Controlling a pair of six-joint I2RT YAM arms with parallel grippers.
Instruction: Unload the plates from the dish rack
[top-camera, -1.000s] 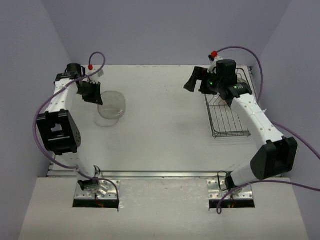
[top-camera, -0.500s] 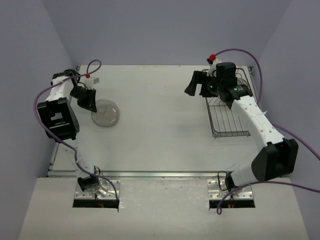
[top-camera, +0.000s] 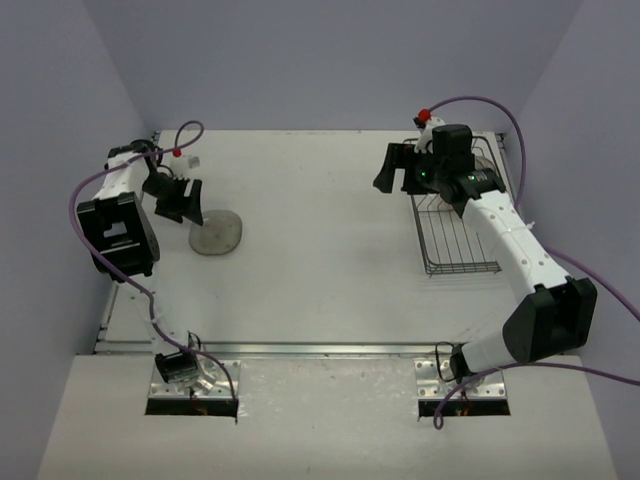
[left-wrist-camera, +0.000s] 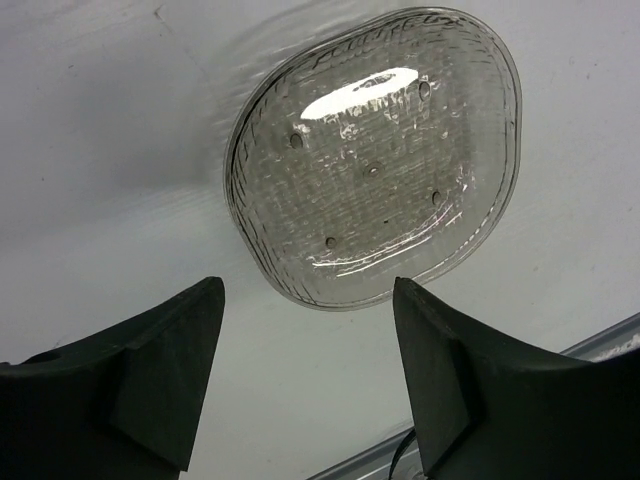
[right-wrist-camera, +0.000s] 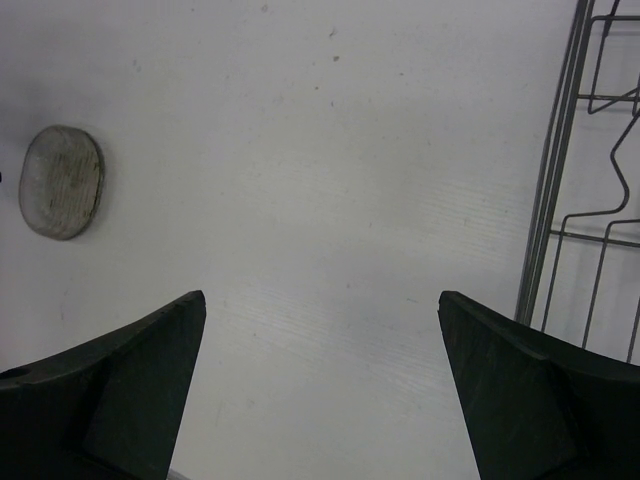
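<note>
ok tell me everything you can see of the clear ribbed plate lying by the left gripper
The clear ribbed plate has a rounded-square outline and looks like glass or plastic, with a woven texture, small dots and glare. It lies flat on the white table, just ahead of the open left gripper, which does not touch it.

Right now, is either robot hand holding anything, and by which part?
Nothing is held. The left gripper is open above the clear rounded-square plate lying flat on the white table; the right gripper is open beside the dark wire dish rack.
</note>
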